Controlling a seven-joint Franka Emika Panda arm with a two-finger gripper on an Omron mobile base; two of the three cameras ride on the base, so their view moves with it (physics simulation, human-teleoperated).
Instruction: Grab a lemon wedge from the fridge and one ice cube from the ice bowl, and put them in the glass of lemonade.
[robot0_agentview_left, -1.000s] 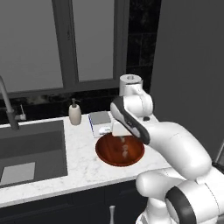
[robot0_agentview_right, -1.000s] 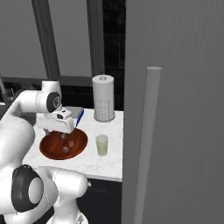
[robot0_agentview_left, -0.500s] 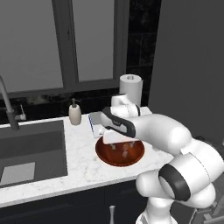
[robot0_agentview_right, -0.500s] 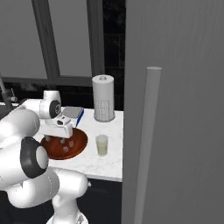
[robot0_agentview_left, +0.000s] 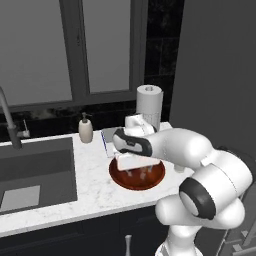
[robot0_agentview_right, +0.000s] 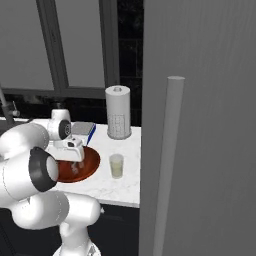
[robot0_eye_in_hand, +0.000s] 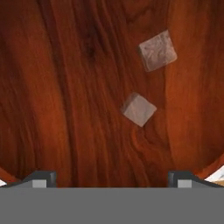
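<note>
Ice cube (robot0_eye_in_hand: 138, 109): pale, whitish, lying on the floor of the ice bowl (robot0_eye_in_hand: 65, 87), straight ahead of my jaws and between the lines of my two tips in the hand view. A second cube (robot0_eye_in_hand: 157, 50), alike, lies just beyond it and a little to one side; the two are near each other but apart.

Ice bowl (robot0_agentview_left: 120, 176): wide, shallow, reddish-brown wood grain, on the white marble worktop (robot0_agentview_left: 90, 187). My hand hangs directly over it, pointing down.

Jaws (robot0_eye_in_hand: 111, 179): spread wide, holding nothing; fingertips (robot0_eye_in_hand: 39, 178) dark, one at each lower corner of the hand view, well above the cubes and touching neither.

Glass (robot0_agentview_right: 116, 165): small clear tumbler of pale yellowish liquid, upright on the worktop just beside the bowl, on the fridge side.

Fridge (robot0_agentview_right: 200, 125): tall grey front with a long vertical bar handle (robot0_agentview_right: 167, 160), shut, at the right of the right base view.

Paper-towel roll (robot0_agentview_right: 118, 111): white, upright, behind the glass near the wall.

Soap dispenser (robot0_agentview_left: 85, 130): beige, at the back of the worktop beside the sink (robot0_agentview_left: 35, 170).

Flat grey item with a blue edge (robot0_agentview_right: 84, 129): lying behind the bowl; what it is I cannot tell.
</note>
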